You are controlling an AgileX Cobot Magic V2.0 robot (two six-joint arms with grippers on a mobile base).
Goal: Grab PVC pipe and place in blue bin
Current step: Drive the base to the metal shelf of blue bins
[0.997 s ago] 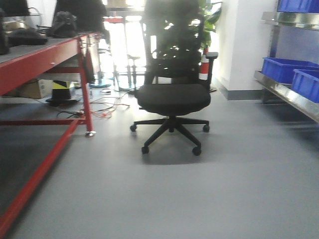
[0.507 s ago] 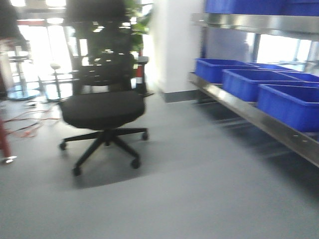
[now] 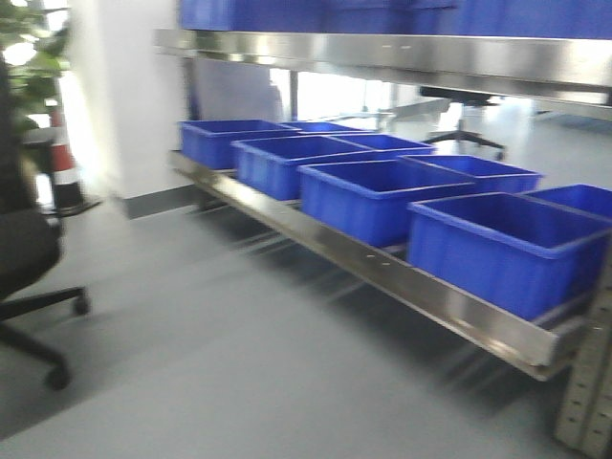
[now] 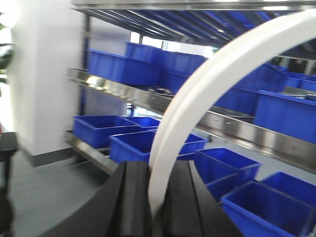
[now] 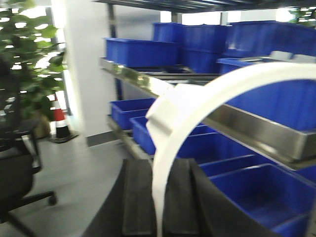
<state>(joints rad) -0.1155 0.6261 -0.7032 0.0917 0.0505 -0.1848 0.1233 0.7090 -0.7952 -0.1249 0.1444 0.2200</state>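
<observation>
In the left wrist view, a white curved PVC pipe arcs up and to the right from my left gripper, which is shut on its lower end. The right wrist view shows a second white curved PVC pipe with a thicker collar, and my right gripper is shut on it. Several blue bins stand in a row on the low steel shelf, ahead and to the right. Neither gripper appears in the front view.
A black office chair stands at the left edge, on the grey floor. Behind it are an orange-white cone, a plant and a white pillar. More blue bins fill the upper shelves.
The front view has swung to the right. The chair slid from centre to the left edge, the red table left the view, and the shelf of blue bins now fills the right.
</observation>
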